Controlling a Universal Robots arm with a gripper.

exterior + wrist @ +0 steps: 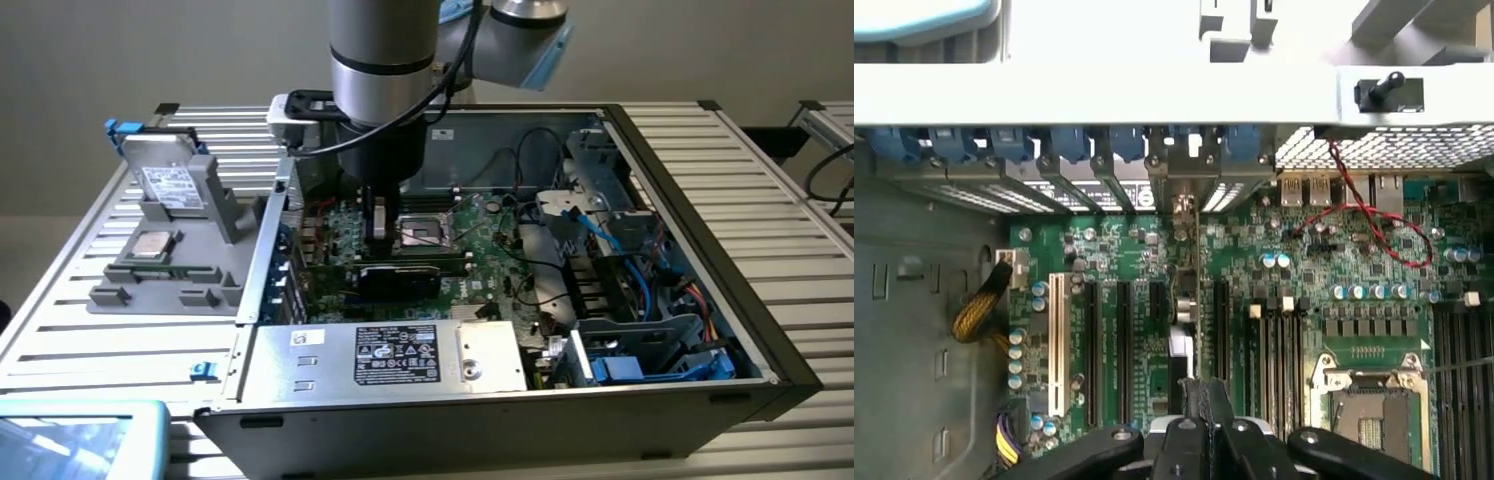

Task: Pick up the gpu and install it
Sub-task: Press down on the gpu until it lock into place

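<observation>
Gripper: the gripper [1204, 420] is down inside the open computer case [747, 330], over the motherboard [487, 250]. Its fingers are pressed together on the top edge of the gpu [1189, 300].

Gpu: held on edge, upright, directly over the row of black expansion slots [1124, 350]. In the wrist view it shows as a thin vertical line running from the fingers towards the rear bracket openings [1184, 190]. In the exterior view a dark card body [400, 275] sits low against the board, beneath the arm.

Seating: cannot tell whether the card's edge connector is fully home in its slot; the contact line is hidden by the card itself.

Surroundings: the CPU socket [1369, 400] lies just beside the slots; a red wire [1364, 225] loops over the board near the rear ports. A silver hard drive [174, 185] stands on the grey fixture [160, 270] outside the case, in the exterior view's left.

Risk, misalignment: judged, if the card leans off vertical or sits between two slots, downward pressure could stress the connector or the board.

Risk, bracket: judged, the end bracket may catch on the rear frame instead of entering its opening, leaving the card cocked.

Risk, release: judged, letting go before full seating could let the card tip over onto neighbouring components.
</observation>
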